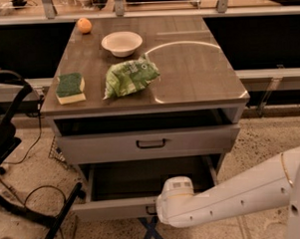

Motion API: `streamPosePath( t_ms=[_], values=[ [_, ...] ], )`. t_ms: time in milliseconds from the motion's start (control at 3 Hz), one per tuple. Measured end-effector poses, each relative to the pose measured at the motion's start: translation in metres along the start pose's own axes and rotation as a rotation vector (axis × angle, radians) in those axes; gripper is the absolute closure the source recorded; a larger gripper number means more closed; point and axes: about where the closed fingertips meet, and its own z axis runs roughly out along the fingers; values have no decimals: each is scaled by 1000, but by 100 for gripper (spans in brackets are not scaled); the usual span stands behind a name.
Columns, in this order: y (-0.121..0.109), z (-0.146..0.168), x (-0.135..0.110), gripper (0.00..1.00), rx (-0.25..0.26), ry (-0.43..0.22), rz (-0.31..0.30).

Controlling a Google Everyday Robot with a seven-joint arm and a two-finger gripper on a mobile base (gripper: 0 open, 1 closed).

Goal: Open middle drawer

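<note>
White arm (243, 197) enters from lower right, extended leftward, near horizontal. The gripper (152, 210) sits at its far end, low centre, largely hidden behind the wrist (176, 202).
</note>
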Motion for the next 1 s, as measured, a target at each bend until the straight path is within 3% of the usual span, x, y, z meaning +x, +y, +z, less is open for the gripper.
streamPosePath(
  t_ms=[333, 667, 1000],
  values=[
    [1, 0, 0, 100, 0, 0, 0],
    [30, -8, 5, 100, -8, -38, 41],
    [35, -9, 6, 100, -9, -45, 48]
  ],
)
